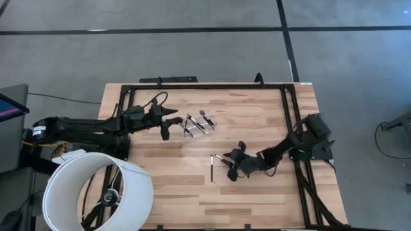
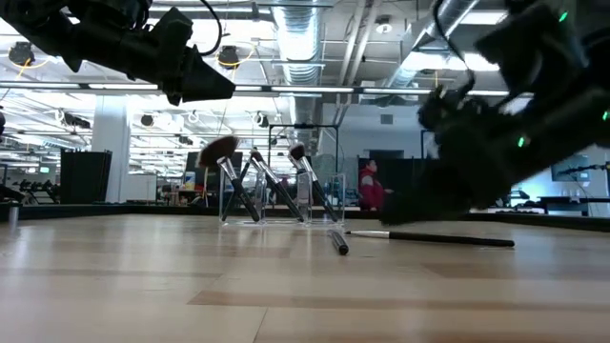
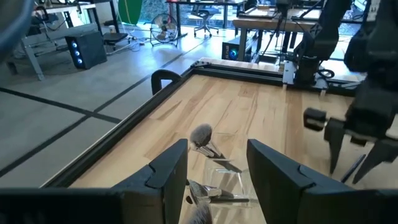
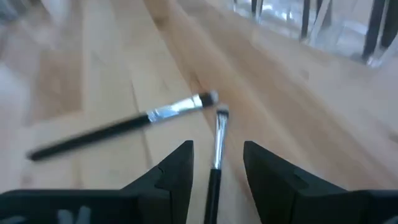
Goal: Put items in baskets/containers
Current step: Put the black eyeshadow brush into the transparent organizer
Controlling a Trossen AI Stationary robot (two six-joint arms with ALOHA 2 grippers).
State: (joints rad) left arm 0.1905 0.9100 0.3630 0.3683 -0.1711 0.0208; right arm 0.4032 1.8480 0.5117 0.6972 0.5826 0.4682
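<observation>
Currently a pick is being set up: the right gripper (image 4: 216,163) is held low over the light wooden table (image 1: 257,192), fingers apart, straddling a thin black-handled makeup brush with a silver ferrule (image 4: 215,155). Nothing is clamped yet. A second brush of the same kind (image 4: 118,127) lies crosswise just beside it, the two tips nearly touching.

The left gripper (image 3: 217,168) is hovering above the small clear plastic holder (image 2: 276,200), fingers apart and empty, apparently waiting.

Next move, as judged: the fingers would need to be lowered and closed on the handle between them without the crossing brush being nudged, then the brush carried over to the holder and dropped in tip-up.

Counts:
- Loose brushes on the table: two seen in the right wrist view and low view.
- Brushes already leaning in the holder: three clearly made out in the low view, one with a fluffy head (image 2: 219,150); more may be hidden behind.
- Holders: one.
- A big white cylinder (image 1: 96,189) sits at the table's near-left corner, not involved.

Task is judged roughly half done or better.
</observation>
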